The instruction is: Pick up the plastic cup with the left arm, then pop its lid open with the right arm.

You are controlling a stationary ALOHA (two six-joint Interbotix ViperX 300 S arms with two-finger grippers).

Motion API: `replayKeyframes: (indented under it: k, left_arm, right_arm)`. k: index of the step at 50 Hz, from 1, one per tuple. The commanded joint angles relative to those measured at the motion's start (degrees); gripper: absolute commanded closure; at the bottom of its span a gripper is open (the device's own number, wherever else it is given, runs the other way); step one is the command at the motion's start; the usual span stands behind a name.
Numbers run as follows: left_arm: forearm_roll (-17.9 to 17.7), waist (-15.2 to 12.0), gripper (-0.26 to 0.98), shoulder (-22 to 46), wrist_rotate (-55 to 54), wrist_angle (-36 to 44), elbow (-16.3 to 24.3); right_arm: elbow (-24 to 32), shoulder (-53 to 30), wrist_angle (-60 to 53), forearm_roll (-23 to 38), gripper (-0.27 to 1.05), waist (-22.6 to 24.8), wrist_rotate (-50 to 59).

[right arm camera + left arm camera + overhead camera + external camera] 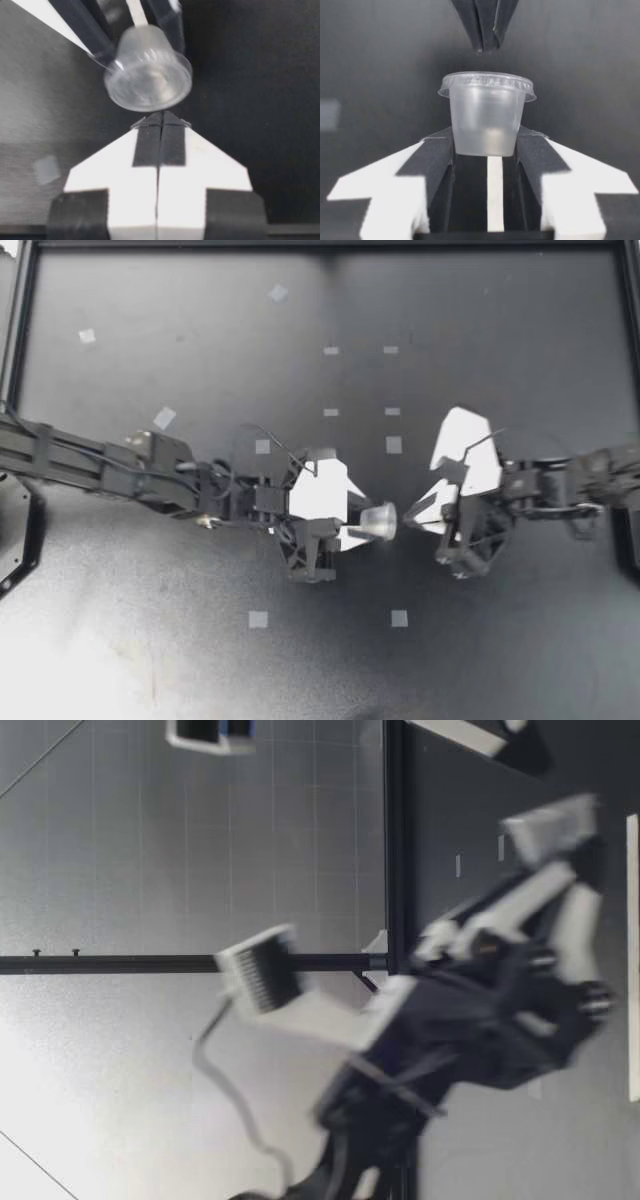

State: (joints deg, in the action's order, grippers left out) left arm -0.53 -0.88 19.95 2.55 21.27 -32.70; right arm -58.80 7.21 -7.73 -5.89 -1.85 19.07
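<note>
My left tool (362, 524) pinches the cup (383, 521) by its base, apparently clear of the table (500, 640). Its lid (487, 82) remains on. My right tool (407, 512), pressed together, hangs just beside that lid, not touching.

Light falls brightly but unevenly from above. In the top view the dark surface (520, 320) is washed to a pale grey glare toward its near left corner, while the far side is left dim. The white faces of the left gripper (368, 524) and the right gripper (410, 514) are overexposed, and their detail is lost. In the low view the arm (480, 1020) is smeared by motion blur, and the wall (120, 1060) behind it is brightened by a broad sheen. In the left wrist view the clear cup (487, 117) is evenly lit and crisply rendered against a dim, soft background. In the right wrist view the cup is blurred, and a pale glare band is seen on the surface beside the gripper.
</note>
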Motion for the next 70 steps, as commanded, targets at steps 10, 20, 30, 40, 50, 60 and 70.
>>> replayKeyframes:
  k: [10, 20, 30, 40, 50, 60, 70]
  left_arm:
    - [0.00, -0.18, 0.61, -9.05, 0.00, 21.97, -6.68]
    - [-0.09, -0.18, 0.61, -8.09, 0.18, 44.38, -12.22]
    - [0.00, -0.18, 0.61, -7.21, 0.62, 50.45, -11.78]
    - [0.00, -0.18, 0.61, -6.50, 0.70, 50.19, -11.07]
    - [-0.09, -0.09, 0.61, -6.42, 0.62, 50.10, -11.16]
    - [0.00, -0.18, 0.61, -6.33, 0.70, 50.10, -11.07]
    - [0.00, -0.09, 0.61, -6.33, 0.70, 48.69, -10.99]
  right_arm:
    - [-8.35, 14.50, -23.20, -0.53, 0.87, -0.44, 13.18]
    - [-14.50, 14.77, -45.53, 0.97, 0.61, -0.44, 30.94]
    - [-10.90, 8.44, -46.49, 3.25, 0.05, -0.35, 38.58]
    - [-8.17, 5.10, -49.04, 3.25, 0.11, -0.44, 38.32]
    - [-6.50, 4.57, -50.63, 3.60, 0.11, -0.35, 38.50]
    - [-3.52, 2.55, -50.54, 6.59, 0.11, -0.35, 39.29]
    - [-1.23, 0.53, -53.35, 9.23, 0.11, -0.35, 40.17]
